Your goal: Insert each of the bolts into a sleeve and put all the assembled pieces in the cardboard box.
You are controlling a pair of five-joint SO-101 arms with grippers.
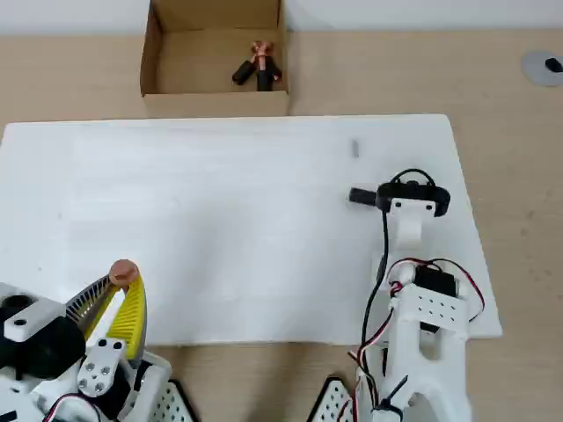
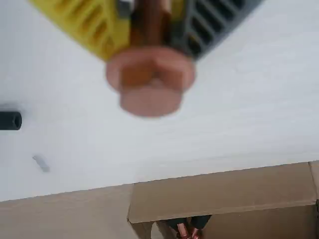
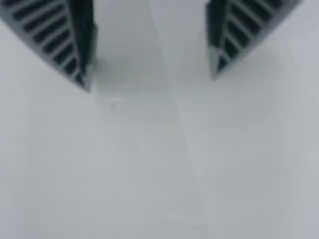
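At the near left corner of the white mat [image 1: 220,229], the left gripper [image 1: 120,288] is closed on the shank of a copper-coloured bolt [image 1: 123,272], with the head free. Further back, the cardboard box [image 1: 215,104] contains assembled pieces [image 1: 259,69]. To the right, a black sleeve [image 1: 360,195] lies on the mat just beside the right arm. The right gripper [image 3: 149,74] stands open and holds nothing. I judge the sleeve to be light, stiff and ready to roll, so it is best taken across its middle.
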